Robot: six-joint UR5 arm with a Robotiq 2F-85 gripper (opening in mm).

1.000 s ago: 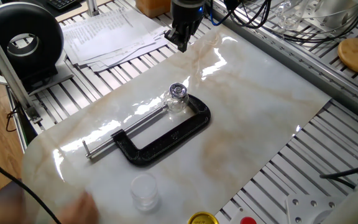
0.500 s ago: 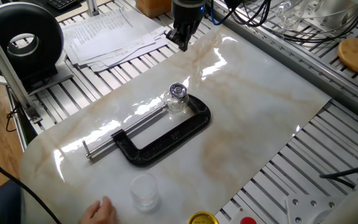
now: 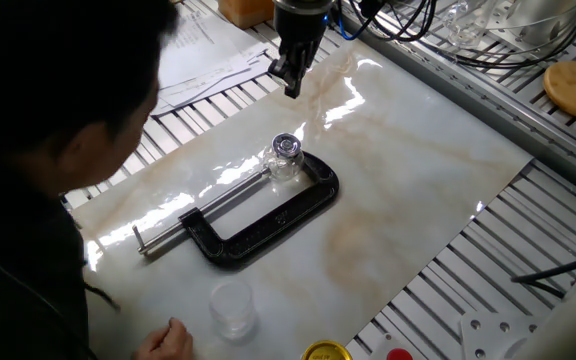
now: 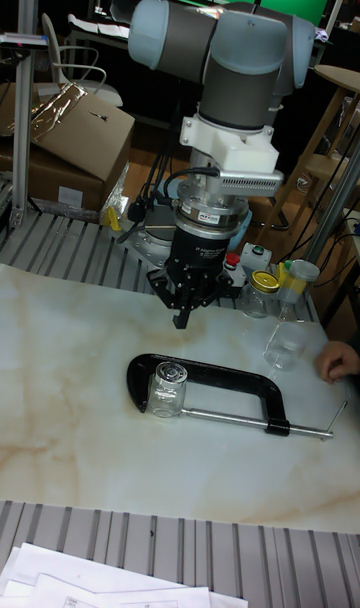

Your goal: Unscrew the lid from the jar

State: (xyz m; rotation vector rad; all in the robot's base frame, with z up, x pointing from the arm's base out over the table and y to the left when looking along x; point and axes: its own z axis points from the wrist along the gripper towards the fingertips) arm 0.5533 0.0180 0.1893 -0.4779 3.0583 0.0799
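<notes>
Jar (image 3: 284,165) clamped upright in C-clamp (image 3: 258,215) mid-counter (image 3: 398,190), lid (image 3: 286,146) still on. Pincer (image 3: 292,88) raised near far edge, apparently clenched, nothing held. Pincer to be opened, centred over lid, lowered squarely before twisting.

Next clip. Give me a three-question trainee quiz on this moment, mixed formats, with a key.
1. True or false: the gripper is touching the lid.
2. Multiple choice: what holds the jar?
A. the gripper
B. the black C-clamp
C. a person's hand
3. Fill in: the frosted cup stands near the table's front edge, close to the person's ____.

Key:
1. False; the gripper hangs in the air above and behind the jar, apart from the lid.
2. B; the jar stands upright in the clamp's mouth.
3. hand.
</notes>
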